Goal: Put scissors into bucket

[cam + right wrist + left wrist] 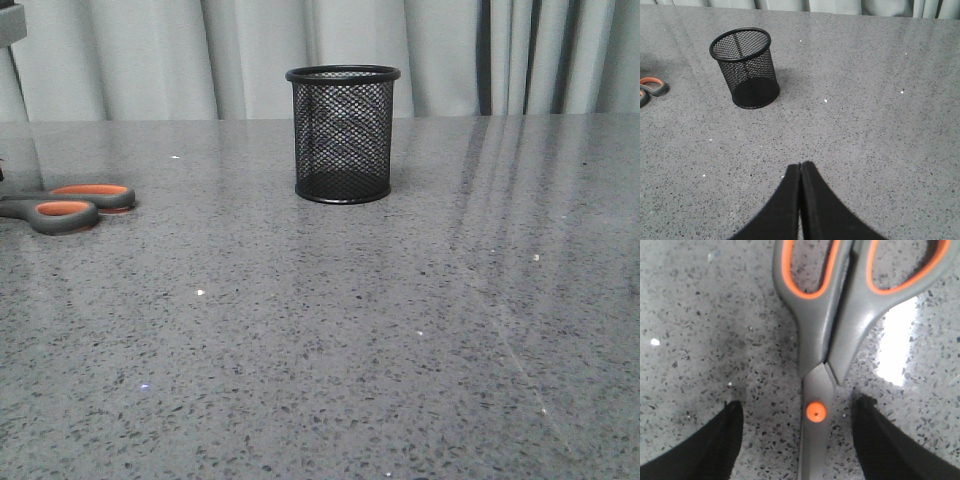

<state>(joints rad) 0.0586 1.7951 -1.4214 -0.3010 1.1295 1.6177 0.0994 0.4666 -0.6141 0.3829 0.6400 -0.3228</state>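
Observation:
The scissors (70,205) lie flat on the grey table at the far left, grey handles with orange lining; the blades run off the left edge of the front view. In the left wrist view the scissors (825,335) lie between my open left gripper (799,407), one black finger on each side of the orange pivot screw (816,412), not touching. The bucket (343,134), a black wire-mesh cup, stands upright and empty at the middle back; it also shows in the right wrist view (745,67). My right gripper (800,165) is shut and empty above the table, well short of the bucket.
The grey speckled tabletop (400,330) stretches across the front view. Pale curtains (150,50) hang behind the table's far edge. The scissor handles (650,86) show at the edge of the right wrist view.

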